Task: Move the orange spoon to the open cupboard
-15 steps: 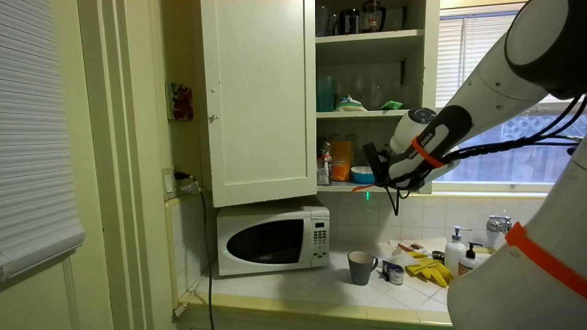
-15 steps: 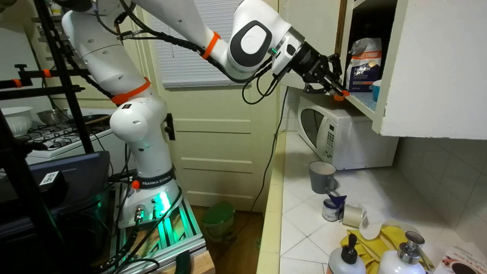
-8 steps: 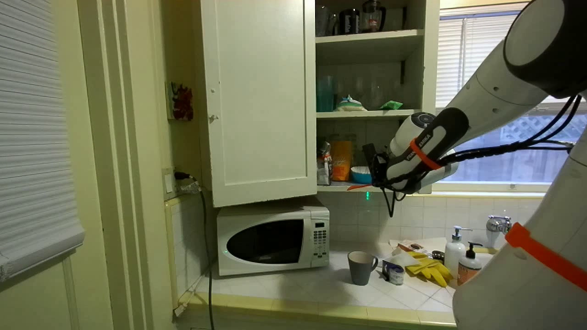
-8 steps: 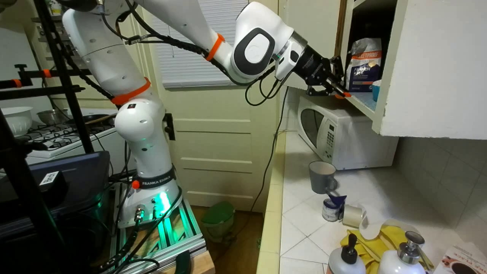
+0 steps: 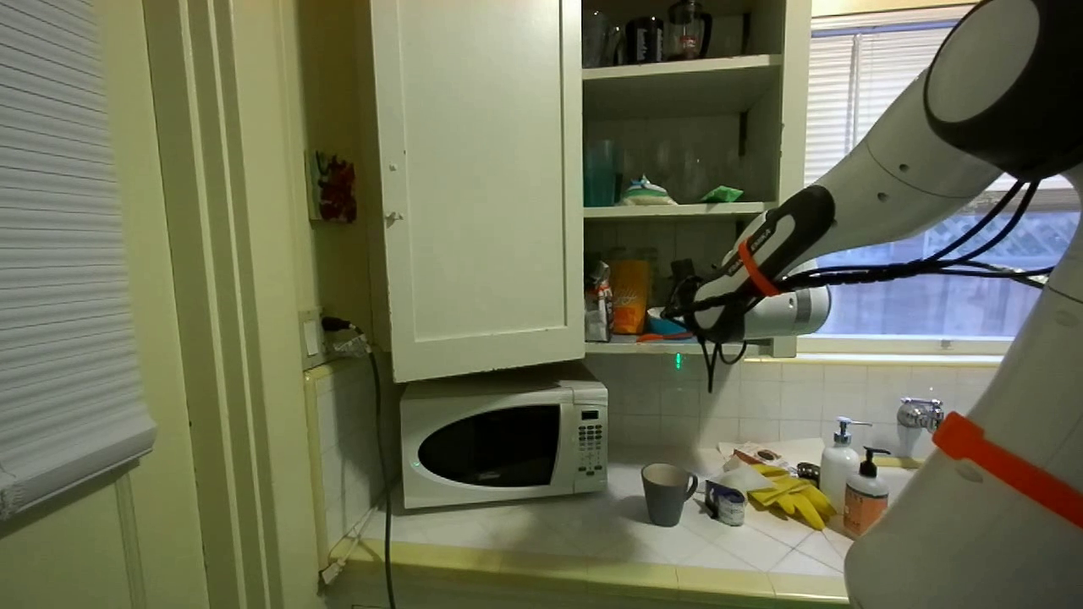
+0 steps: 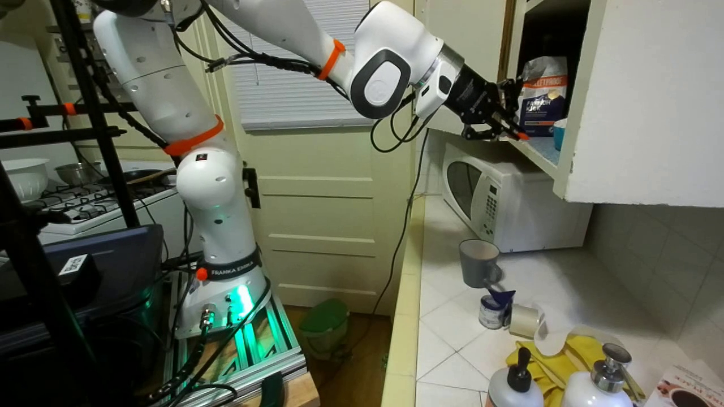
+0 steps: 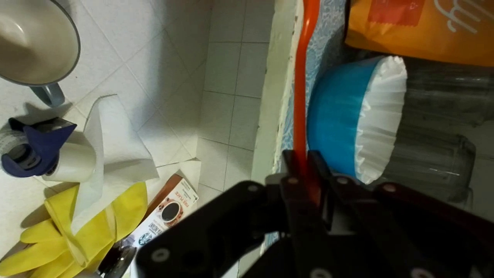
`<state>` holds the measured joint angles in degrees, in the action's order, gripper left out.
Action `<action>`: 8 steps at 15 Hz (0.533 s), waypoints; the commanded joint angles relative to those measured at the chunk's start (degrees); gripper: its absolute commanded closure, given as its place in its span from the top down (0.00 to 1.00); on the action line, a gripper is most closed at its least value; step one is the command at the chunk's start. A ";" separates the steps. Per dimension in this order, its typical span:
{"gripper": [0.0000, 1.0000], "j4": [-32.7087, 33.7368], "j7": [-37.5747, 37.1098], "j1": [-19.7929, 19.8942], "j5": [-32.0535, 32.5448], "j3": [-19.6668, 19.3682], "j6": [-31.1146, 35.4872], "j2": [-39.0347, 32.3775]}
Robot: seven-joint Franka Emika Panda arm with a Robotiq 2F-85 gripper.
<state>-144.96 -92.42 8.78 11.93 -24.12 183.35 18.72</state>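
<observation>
The orange spoon (image 7: pixel 299 96) is held between the fingers of my gripper (image 7: pixel 299 156), its long thin part pointing away from the wrist. In the wrist view it runs over the blue-patterned liner, just inside the front edge of the open cupboard's lowest shelf (image 7: pixel 268 116), beside a blue bowl (image 7: pixel 334 119). The spoon shows as a small orange strip in both exterior views (image 5: pixel 662 337) (image 6: pixel 522 136). My gripper (image 6: pixel 512 129) is at the opening of the cupboard (image 6: pixel 534 155). I cannot tell whether spoon and shelf or bowl touch.
An orange bag (image 7: pixel 424 31) and clear glasses (image 7: pixel 432 162) stand deeper on the shelf. The open cupboard door (image 5: pixel 482 186) hangs above the microwave (image 5: pixel 503 440). A grey mug (image 5: pixel 667 495), yellow gloves (image 5: pixel 791 495) and pump bottles (image 5: pixel 838 465) are on the counter below.
My gripper has moved only a little, and the spoon is still at the front edge of the lowest shelf. The grip on the spoon looks the same.
</observation>
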 commanded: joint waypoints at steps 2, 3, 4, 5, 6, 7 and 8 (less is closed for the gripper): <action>0.03 1.25 0.72 -5.68 -1.74 -5.90 1.14 -1.20; 0.03 1.52 0.70 -6.67 -1.75 -6.94 0.96 -1.25; 0.03 1.73 0.74 -7.89 -1.85 -8.23 0.95 -1.30; 0.03 1.96 0.70 -8.90 -1.85 -9.36 1.00 -1.35; 0.03 2.03 0.68 -9.90 -1.84 -10.44 1.31 -1.32; 0.03 2.41 0.61 -10.58 -1.68 -11.23 1.25 -1.55; 0.03 2.77 0.60 -11.49 -1.65 -12.20 1.13 -1.75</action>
<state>-143.30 -92.42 0.54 11.78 -33.23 183.35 18.05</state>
